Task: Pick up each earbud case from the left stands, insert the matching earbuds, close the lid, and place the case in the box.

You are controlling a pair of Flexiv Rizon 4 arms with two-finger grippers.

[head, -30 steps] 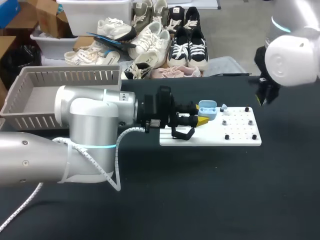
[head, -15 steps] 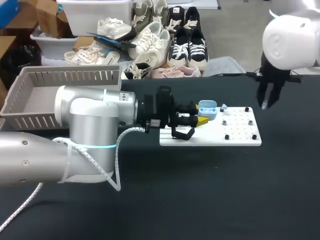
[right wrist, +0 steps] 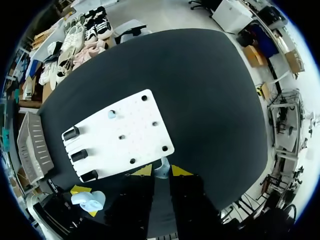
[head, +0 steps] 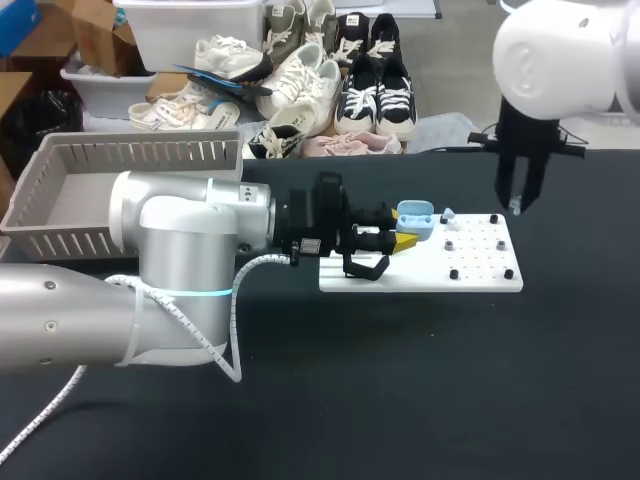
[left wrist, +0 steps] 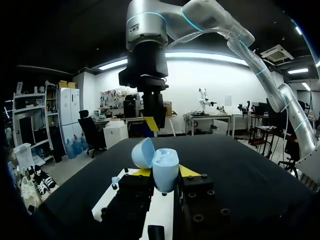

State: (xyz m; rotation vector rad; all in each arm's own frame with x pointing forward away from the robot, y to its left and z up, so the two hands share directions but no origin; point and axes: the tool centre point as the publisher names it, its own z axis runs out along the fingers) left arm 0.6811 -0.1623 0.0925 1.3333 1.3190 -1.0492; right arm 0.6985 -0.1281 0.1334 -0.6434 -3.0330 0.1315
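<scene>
Case (left wrist: 165, 170): light blue and upright, with its lid (left wrist: 143, 152) hinged open. It is held off the table over the left part of the board (head: 480, 270).
Basket (head: 60, 165): grey with slatted walls, at the table's far left. The left arm (head: 150, 250) hides part of its floor.
Board: white, lying flat mid-table. Three black stands (right wrist: 78, 155) sit at its left end and small black pegs dot its right half. A loose earbud (head: 447, 214), pale blue, lies near the far edge, just beside the case.
Edges: the board lies well in from the table's near and right edges, and broad black tabletop (head: 450, 400) shows on both sides. The basket is well apart from the board, with the left arm lying between them.
Left gripper (left wrist: 164, 172): yellow tips press the case from two sides, spread only as wide as the case.
Right gripper (right wrist: 161, 170): hangs fingers-down over the board's far right corner, well apart from the case. Its tips are almost together, pinching a small pale held earbud (right wrist: 161, 166).
</scene>
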